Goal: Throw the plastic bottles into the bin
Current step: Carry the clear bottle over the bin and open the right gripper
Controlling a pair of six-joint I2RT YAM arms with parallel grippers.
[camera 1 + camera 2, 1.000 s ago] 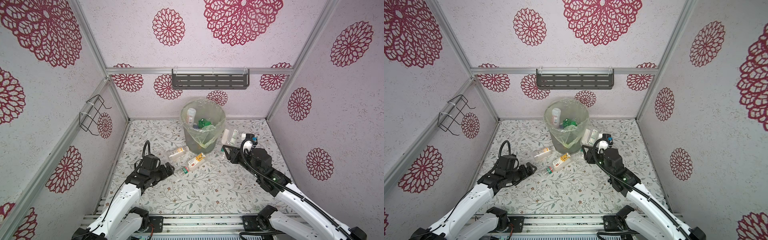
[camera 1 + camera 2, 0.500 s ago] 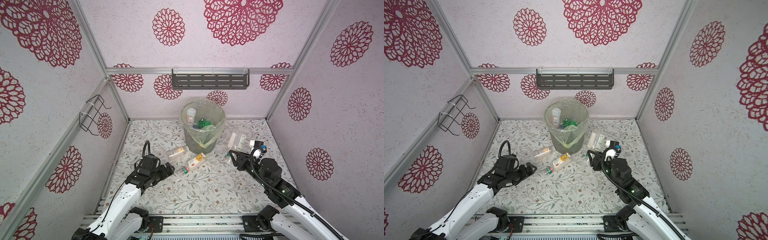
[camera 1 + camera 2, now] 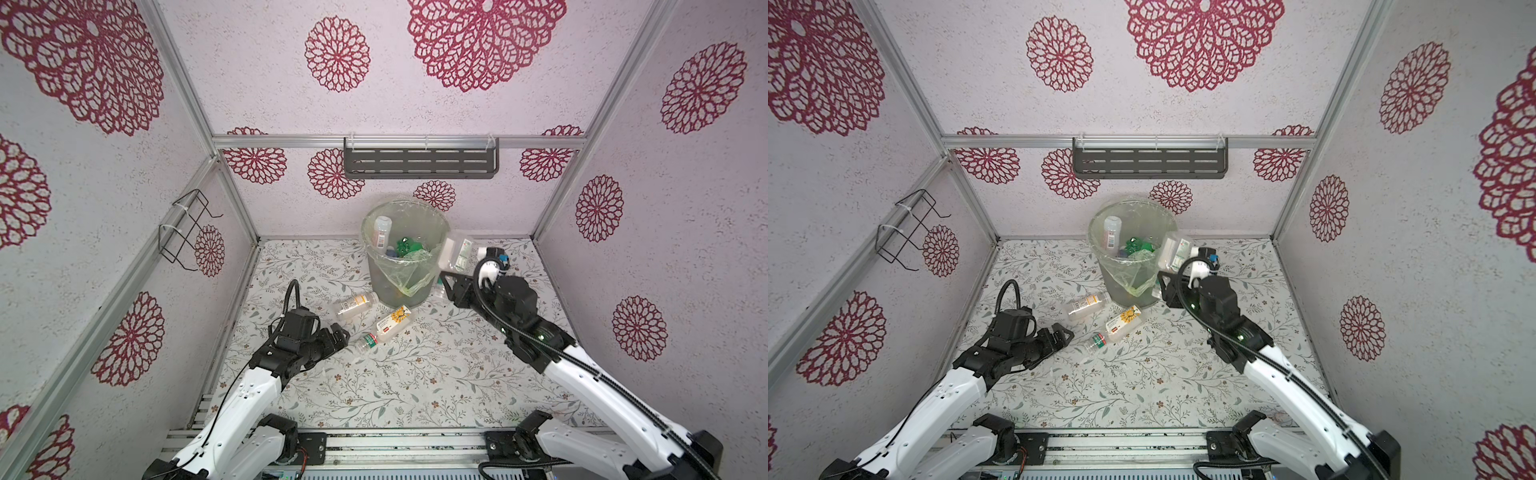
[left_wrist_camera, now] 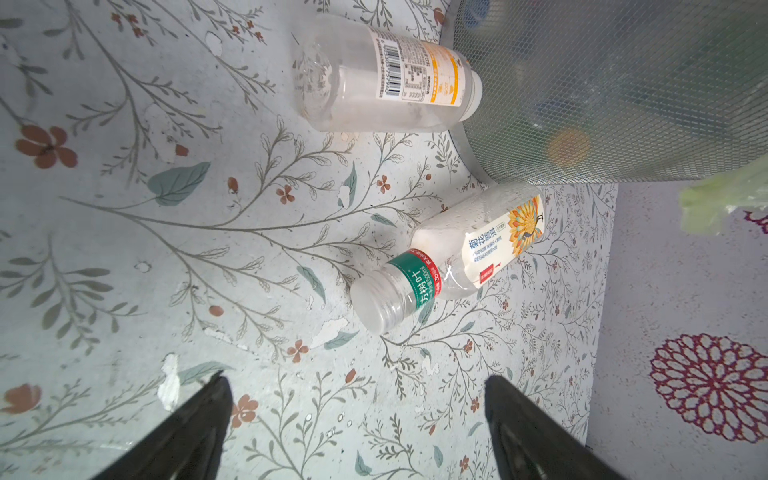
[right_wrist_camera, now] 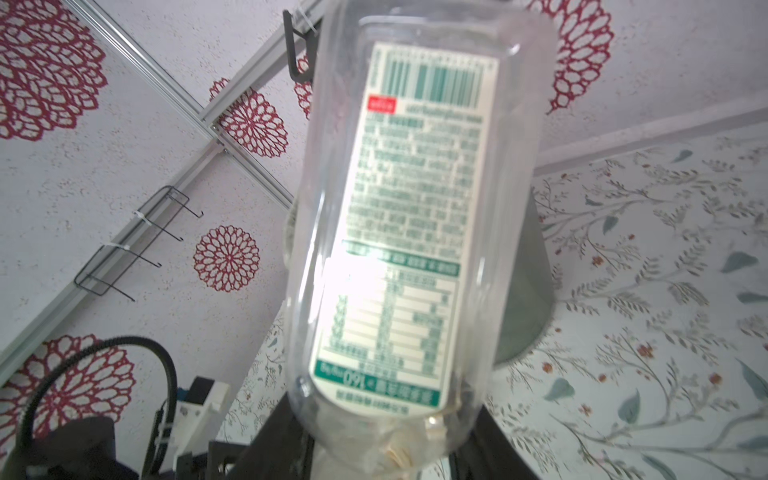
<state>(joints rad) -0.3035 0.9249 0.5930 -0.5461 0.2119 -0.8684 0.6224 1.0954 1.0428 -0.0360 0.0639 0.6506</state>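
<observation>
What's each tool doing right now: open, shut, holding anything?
Left tool: open, holding nothing.
Right tool: shut on a clear plastic bottle with a white and green label.

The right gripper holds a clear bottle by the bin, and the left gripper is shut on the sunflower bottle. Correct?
Not the left gripper: it is open, the sunflower bottle lying free before it, as the left wrist view shows. The right gripper holds a clear bottle by the bin.

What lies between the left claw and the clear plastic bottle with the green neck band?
Only bare flowered tabletop separates the left claw from that bottle, in the left wrist view.
</observation>
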